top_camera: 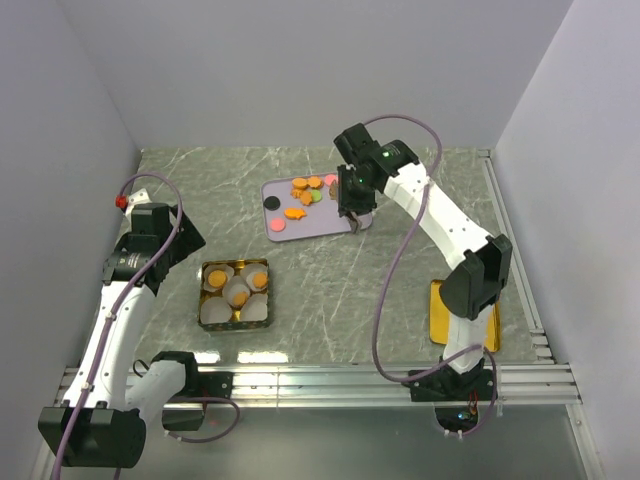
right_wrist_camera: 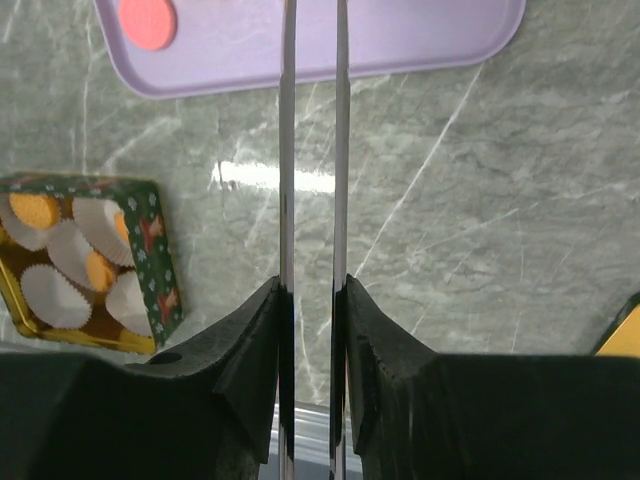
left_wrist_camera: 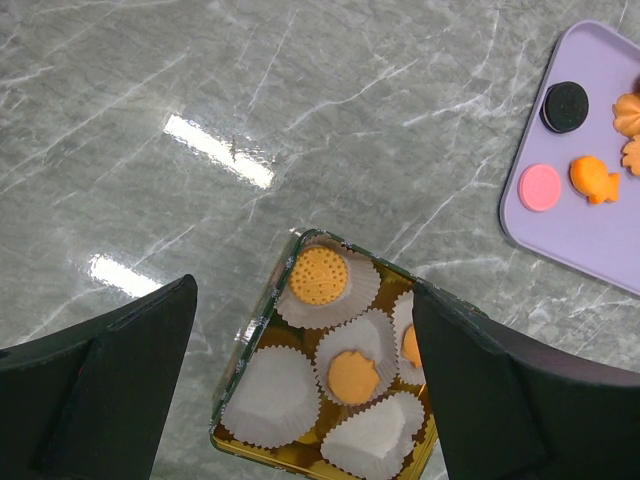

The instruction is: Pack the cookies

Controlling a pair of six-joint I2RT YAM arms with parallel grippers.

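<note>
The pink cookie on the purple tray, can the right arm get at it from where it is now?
Probably yes. The pink cookie lies alone at the tray's near left corner, nothing over it, and the right gripper hangs over the same tray's right end.

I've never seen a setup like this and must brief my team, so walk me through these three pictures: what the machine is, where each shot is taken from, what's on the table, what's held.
Two robot arms are bolted at the table's near edge. The overhead picture looks down from behind them. The other two come from cameras on each wrist, so the dark shapes at the bottom are that arm's own fingers.

On the marble table lie a purple tray of loose cookies, a tin of white paper cups, three already holding cookies, and a yellow slab partly hidden under the right arm.

The left pincer is open to the left of the tin, empty. The right pincer is at the tray's near right edge, nearly shut; I see a pair of metal tongs between its fingers.
</note>
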